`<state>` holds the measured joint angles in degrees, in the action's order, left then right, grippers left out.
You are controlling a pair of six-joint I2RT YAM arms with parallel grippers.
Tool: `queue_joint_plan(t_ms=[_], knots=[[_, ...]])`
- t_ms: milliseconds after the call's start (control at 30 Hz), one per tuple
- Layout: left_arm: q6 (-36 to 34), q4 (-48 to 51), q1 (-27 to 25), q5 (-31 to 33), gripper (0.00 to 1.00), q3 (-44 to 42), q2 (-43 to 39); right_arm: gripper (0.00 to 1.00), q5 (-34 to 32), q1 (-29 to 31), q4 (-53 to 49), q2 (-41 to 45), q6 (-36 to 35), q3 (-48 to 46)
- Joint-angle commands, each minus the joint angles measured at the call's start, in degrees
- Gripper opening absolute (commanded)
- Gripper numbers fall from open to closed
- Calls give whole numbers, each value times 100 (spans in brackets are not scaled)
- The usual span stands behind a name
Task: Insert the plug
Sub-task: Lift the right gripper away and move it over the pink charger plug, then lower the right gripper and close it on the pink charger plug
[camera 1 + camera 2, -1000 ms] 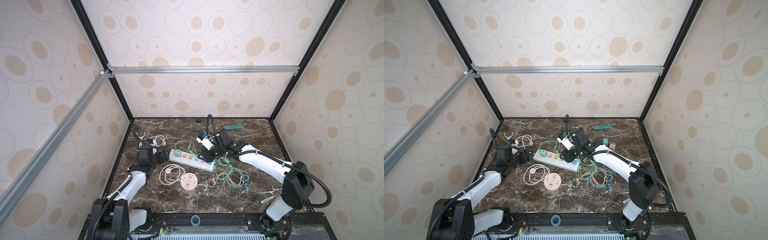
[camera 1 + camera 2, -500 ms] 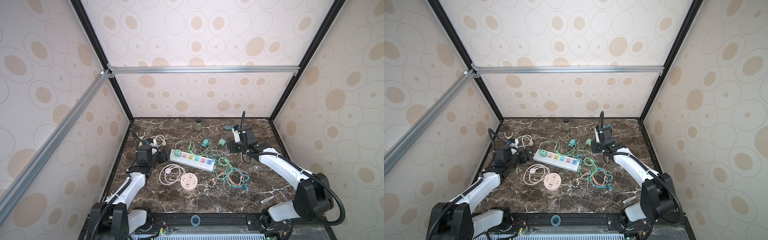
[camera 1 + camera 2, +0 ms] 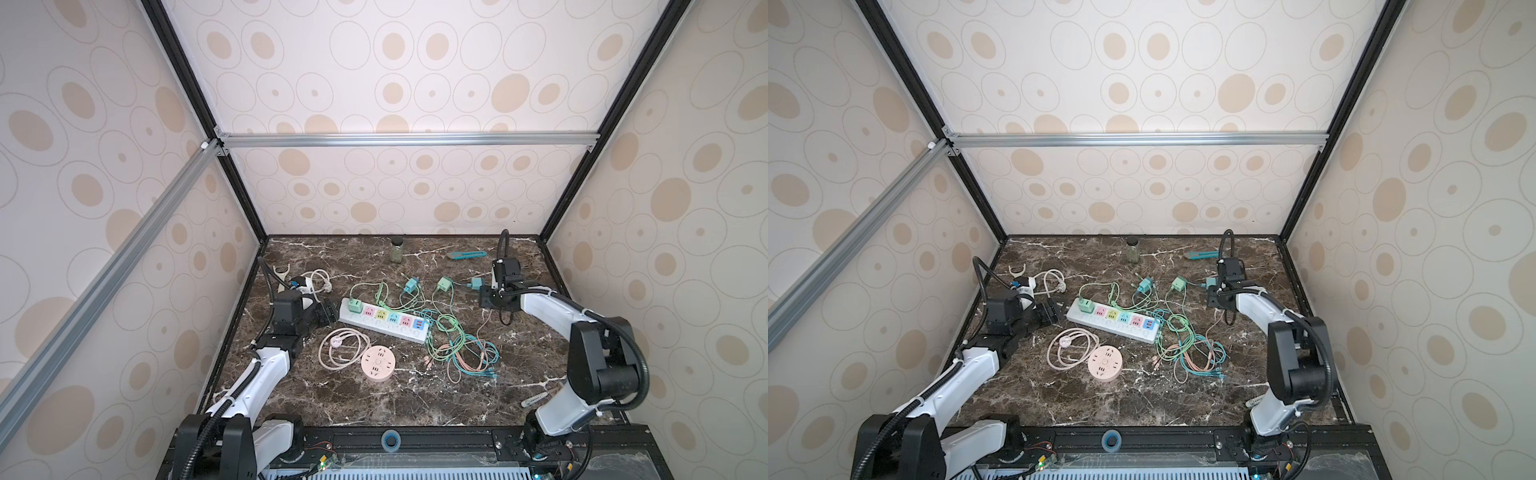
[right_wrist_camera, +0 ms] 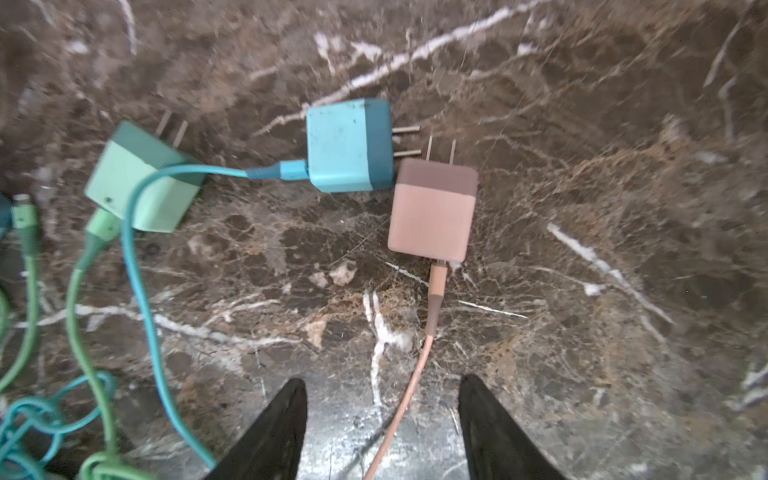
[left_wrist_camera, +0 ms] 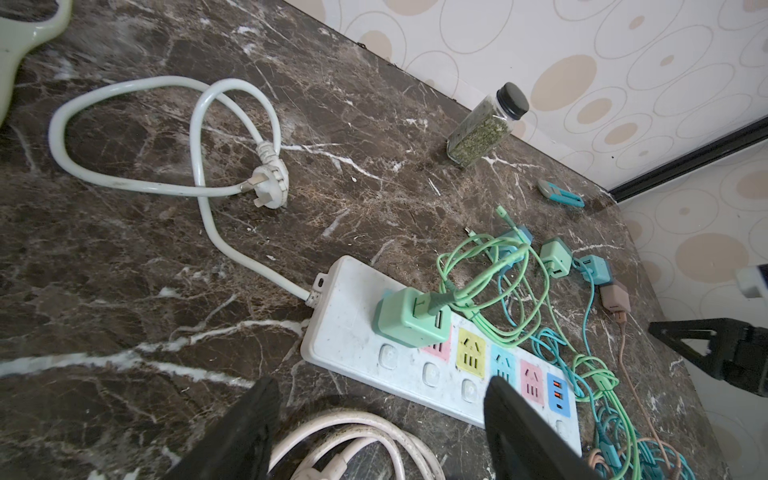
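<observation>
Hovering at the left, the left claw (image 3: 326, 312) stands open and empty just beside the long white plastic power strip with pastel sockets (image 3: 384, 320). One mint-green cube charger (image 3: 354, 306) is seated in its end socket; the other sockets are free. Further right on the dark marble desk (image 3: 374, 407), a pale pink cube charger (image 4: 432, 212) lies loose just beside a blue cube charger (image 4: 349, 145). The right claw (image 4: 382, 382) hangs above it, jaws apart, gripping nothing. Judged: grasp, carry and insertion remain.
</observation>
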<state>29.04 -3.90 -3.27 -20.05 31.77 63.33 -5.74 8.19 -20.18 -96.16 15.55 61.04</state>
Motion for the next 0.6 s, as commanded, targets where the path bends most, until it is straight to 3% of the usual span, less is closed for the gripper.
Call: queue_joint_plan(t_ms=[0,567], knots=[[-109,135,26,11,78,-29,-134,62,51,-61,-5,-240,157,302],[-71,125,37,-16,78,-74,-198,65,-414,-264,-356,-1044,451,1065]])
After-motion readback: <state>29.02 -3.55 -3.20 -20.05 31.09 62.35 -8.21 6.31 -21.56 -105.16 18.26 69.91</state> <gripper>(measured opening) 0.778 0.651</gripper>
